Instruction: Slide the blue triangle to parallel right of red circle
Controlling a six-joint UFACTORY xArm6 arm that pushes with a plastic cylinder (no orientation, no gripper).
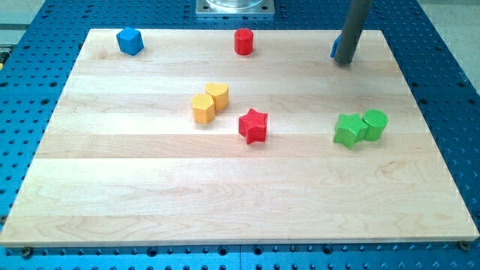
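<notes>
The red circle (243,41), a short red cylinder, stands near the board's top edge at the middle. The blue triangle (334,47) is at the view's top right, mostly hidden behind my rod; only a blue sliver shows on the rod's left side, so its shape cannot be made out. My tip (344,63) rests on the board right against that block, on its right and lower side. The blue block is well to the right of the red circle, at about the same height in the view.
A blue cube-like block (130,40) sits at the top left. Two yellow blocks (209,102) touch each other left of centre, with a red star (253,125) beside them. Two green blocks (361,127) touch at the right. The wooden board (150,187) lies on a blue perforated table.
</notes>
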